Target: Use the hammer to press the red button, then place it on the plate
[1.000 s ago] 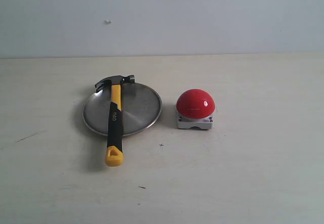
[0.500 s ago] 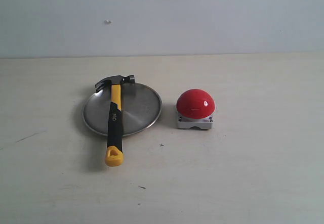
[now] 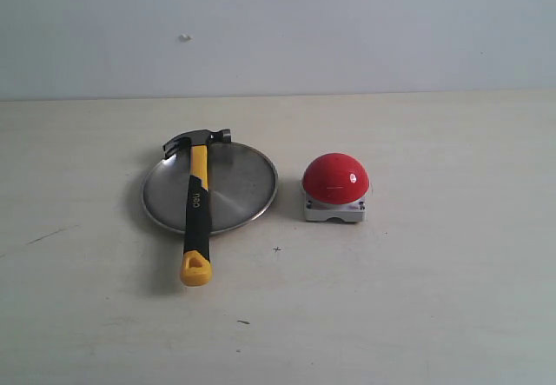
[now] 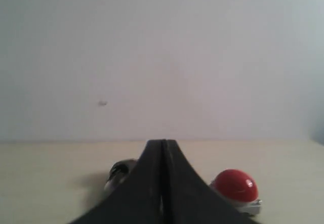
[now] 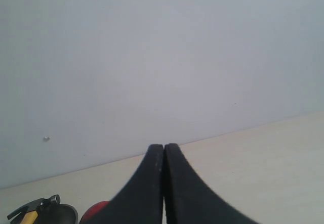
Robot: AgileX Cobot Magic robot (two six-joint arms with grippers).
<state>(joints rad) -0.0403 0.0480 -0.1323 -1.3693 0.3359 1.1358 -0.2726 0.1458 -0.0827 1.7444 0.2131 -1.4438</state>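
The hammer (image 3: 196, 207) lies across the silver plate (image 3: 243, 185), dark head at the plate's far rim, yellow looped end on the table past the near rim. The red button (image 3: 335, 178) on its grey-white base stands just right of the plate. Neither gripper shows in the exterior view. In the left wrist view my left gripper (image 4: 163, 143) is shut and empty, with the hammer head (image 4: 120, 170) and the red button (image 4: 234, 184) far beyond it. In the right wrist view my right gripper (image 5: 164, 146) is shut and empty; the hammer head (image 5: 35, 204) and a sliver of the red button (image 5: 95, 211) show far off.
A pale wooden table (image 3: 434, 298) carries everything, with a plain grey-white wall (image 3: 347, 29) behind its far edge. A few small dark marks dot the table surface near the front.
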